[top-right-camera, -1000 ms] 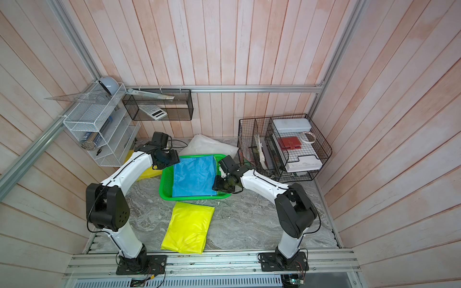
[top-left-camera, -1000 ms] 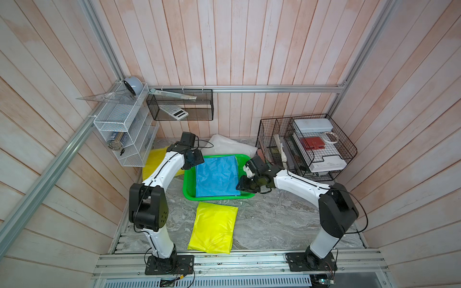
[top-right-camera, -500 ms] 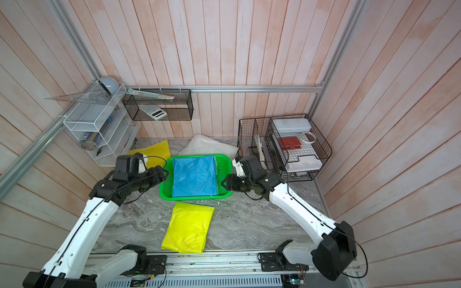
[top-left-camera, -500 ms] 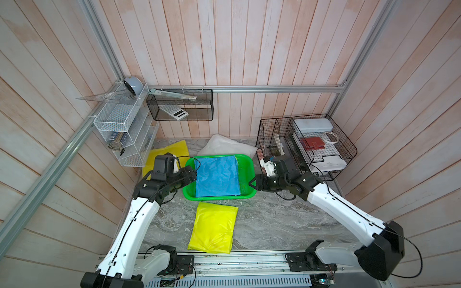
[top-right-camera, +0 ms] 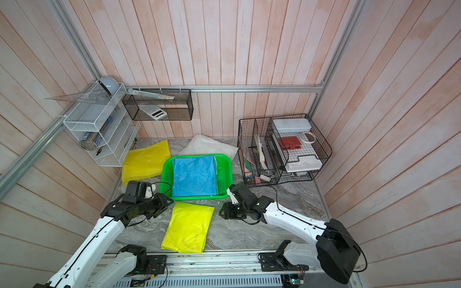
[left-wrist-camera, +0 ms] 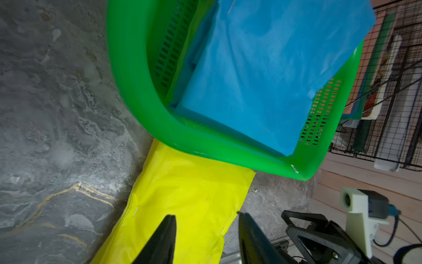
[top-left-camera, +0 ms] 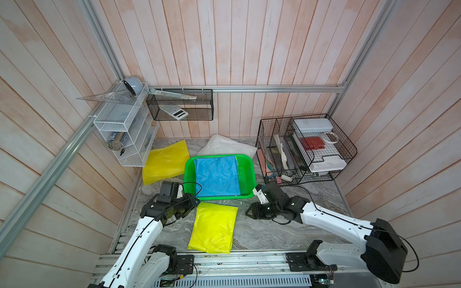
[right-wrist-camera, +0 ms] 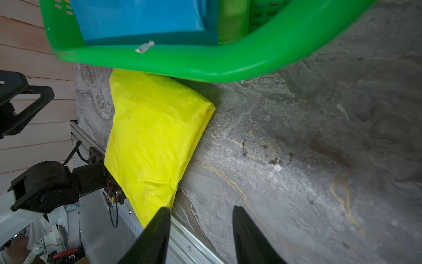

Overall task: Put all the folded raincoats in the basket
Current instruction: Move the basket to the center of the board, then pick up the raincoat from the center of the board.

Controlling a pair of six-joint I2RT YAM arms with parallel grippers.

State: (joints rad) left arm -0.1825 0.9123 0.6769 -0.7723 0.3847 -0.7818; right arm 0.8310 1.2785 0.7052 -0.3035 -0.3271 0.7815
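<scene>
The grey table (top-left-camera: 274, 232) filled the lower half of both top views, and at its centre stood the green basket (top-left-camera: 247, 174) with a blue folded raincoat (top-left-camera: 216, 175) lying flat inside, covering most of the base toward the left wall. On that showing the task looked done for the blue one. If more were meant to follow, three lay outside: a yellow raincoat (top-left-camera: 213, 228) in the lower centre of the frame, its upper edge right at the basket's near rim, a second yellow one (top-left-camera: 166, 162) to the basket's upper left, and a white one (top-left-camera: 228, 147) above it by the back wall. The left gripper (left-wrist-camera: 206, 218) hovered over the near yellow raincoat with its jaws apart and nothing between them. The right gripper (right-wrist-camera: 201, 209) hung by that raincoat's edge over bare table, likewise parted and empty, so any further pick looked not yet begun. The table had a hard, veined, stone-like face. The basket was glossy moulded plastic, rectangular with rounded corners, slotted walls and a thick rolled rim. The raincoats were thin slick film folded into flat rectangles, finely wrinkled, the yellow one slightly puffed like a packet. The grippers' black fingers (left-wrist-camera: 163, 242) tapered to narrow tips.
</scene>
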